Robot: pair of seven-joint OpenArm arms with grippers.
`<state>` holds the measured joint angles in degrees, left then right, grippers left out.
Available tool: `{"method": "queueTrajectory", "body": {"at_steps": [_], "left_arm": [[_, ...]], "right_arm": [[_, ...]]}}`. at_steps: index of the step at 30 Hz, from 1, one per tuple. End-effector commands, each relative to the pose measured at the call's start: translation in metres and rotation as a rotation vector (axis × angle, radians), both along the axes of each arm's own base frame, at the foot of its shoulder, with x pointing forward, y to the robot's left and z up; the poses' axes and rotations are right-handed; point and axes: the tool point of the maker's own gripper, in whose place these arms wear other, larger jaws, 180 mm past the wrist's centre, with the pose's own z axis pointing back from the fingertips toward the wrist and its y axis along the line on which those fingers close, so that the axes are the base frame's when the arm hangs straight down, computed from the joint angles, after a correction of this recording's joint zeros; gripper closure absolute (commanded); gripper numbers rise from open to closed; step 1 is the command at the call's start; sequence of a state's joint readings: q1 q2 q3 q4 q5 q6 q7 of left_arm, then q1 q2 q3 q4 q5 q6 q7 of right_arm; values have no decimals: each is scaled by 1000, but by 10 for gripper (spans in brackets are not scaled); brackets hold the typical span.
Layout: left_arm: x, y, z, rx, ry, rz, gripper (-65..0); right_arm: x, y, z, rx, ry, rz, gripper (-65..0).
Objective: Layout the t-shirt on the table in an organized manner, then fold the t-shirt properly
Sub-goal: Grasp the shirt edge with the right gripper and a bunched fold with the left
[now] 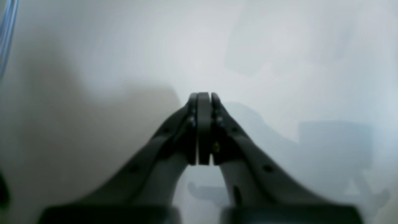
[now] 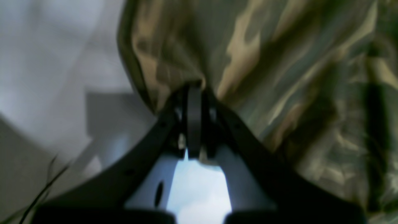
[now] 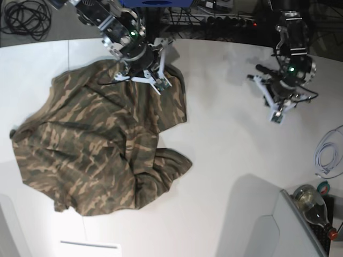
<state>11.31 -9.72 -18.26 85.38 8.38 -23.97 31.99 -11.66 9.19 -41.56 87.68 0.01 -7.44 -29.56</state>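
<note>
The camouflage t-shirt (image 3: 96, 144) lies crumpled and unevenly spread on the left half of the white table (image 3: 230, 160). My right gripper (image 3: 161, 83) sits at the shirt's far right edge. In the right wrist view this right gripper (image 2: 194, 88) is shut on a pinch of the t-shirt (image 2: 279, 62), and the cloth bunches up at the fingertips. My left gripper (image 3: 276, 118) hovers over bare table at the far right, well away from the shirt. In the left wrist view the left gripper (image 1: 203, 95) has its jaws together and holds nothing, with only white table (image 1: 279, 46) beneath it.
A grey box corner (image 3: 268, 230) stands at the lower right, with a bottle (image 3: 313, 206) beside it. A white cable (image 3: 327, 155) lies coiled at the right edge. Black cables (image 3: 27, 16) lie beyond the far left corner.
</note>
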Motion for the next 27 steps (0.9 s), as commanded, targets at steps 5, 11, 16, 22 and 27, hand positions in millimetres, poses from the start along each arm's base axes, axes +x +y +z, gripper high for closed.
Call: {"method": "queueTrajectory", "body": {"at_steps": [5,11,16,22,27], "left_arm": [[42,-60,22,-222,-119,-59,-457],[80,-143,41,-559,-157,-134,-586],[106,-190,23,-689,-66,-151,-586],[127,-229,17,-784,-57,-121,-586],[132,-246,17,-823,-56,-112,-586]], "right_arm": [[2,-24,46,70,-103,-57,-2],[0,-70,51,25,-110,-156,-2],[-11,-89,50,-2,-93,-189,-2],[-24,-103,50,-33,-84,-173,-2],[-24,-103,50,-36,-83,-172,-2]]}}
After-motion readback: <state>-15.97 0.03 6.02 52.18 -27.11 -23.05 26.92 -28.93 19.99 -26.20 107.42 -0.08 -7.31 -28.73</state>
